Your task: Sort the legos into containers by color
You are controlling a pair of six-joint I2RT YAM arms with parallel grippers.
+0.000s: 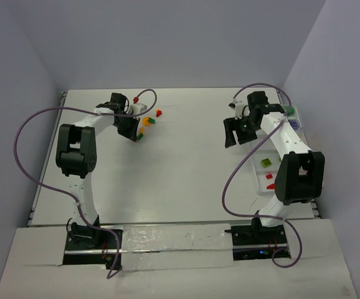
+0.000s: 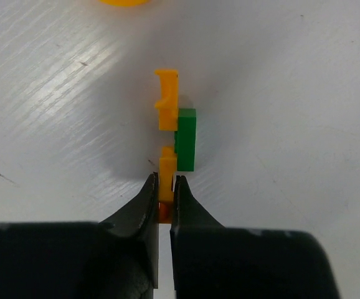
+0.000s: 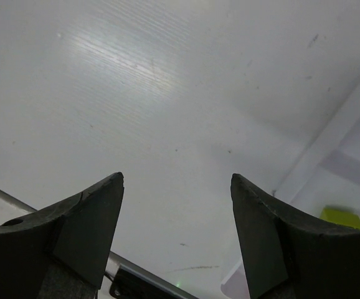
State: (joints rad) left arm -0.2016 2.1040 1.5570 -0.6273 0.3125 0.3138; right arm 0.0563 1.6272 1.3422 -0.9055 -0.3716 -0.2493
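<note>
In the left tool (image 2: 165, 185), one orange lego (image 2: 167, 167), one green lego (image 2: 185, 138) touching

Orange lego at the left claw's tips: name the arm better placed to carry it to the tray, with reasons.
Left. The left claw is shut on the orange lego; the right claw hangs open and empty by the white tray, far from it.

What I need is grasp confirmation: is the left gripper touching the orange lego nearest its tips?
Touching. The left wrist view shows the left gripper shut on the orange lego, both fingertips pressed against its sides with no gap.
</note>
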